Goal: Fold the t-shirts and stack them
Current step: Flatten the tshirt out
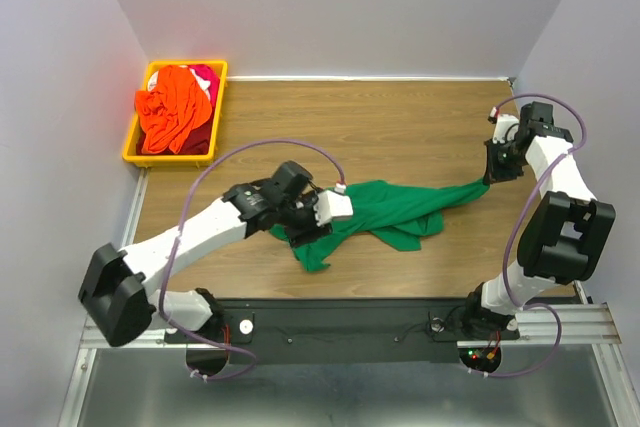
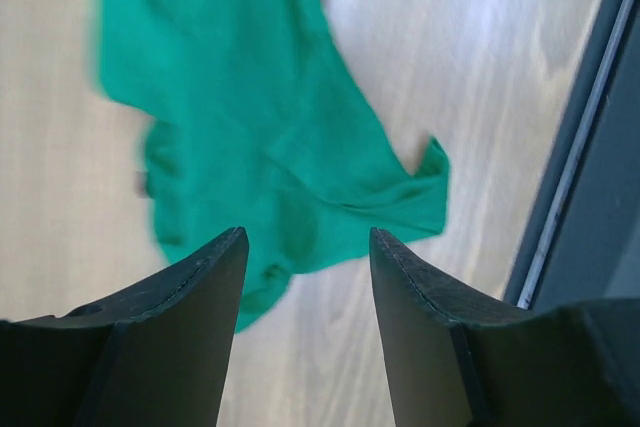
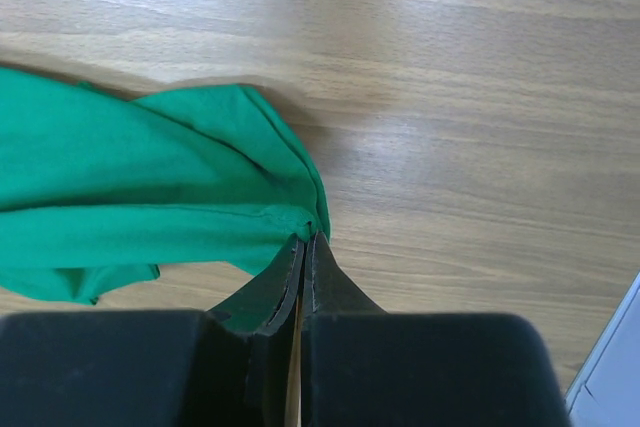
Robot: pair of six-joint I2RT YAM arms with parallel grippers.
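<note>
Top external view: one green t-shirt point(image 1: 395, 209), soft and crumpled, lies drawn into a long rumpled band across the wood-grain table point(image 1: 380, 127). My right gripper point(image 3: 305, 239) pinches its right-hand end, with the fingers closed on the cloth. My left gripper point(image 2: 308, 235) hangs over the other end, its fingers spread wide and holding nothing. At least four more shirts, orange, red-pink, white and dark maroon, are heaped in one yellow plastic bin point(image 1: 133, 152) at the far left corner.

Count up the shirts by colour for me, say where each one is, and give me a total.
Green shirt: 1, on the table, one end pinched in the right gripper
Orange shirt: 1, in the bin
Red-pink shirt: 1, in the bin, mostly under the orange one
White shirt: 1, in the bin
Dark maroon shirt: 1, in the bin
Total: at least 5 shirts
</note>
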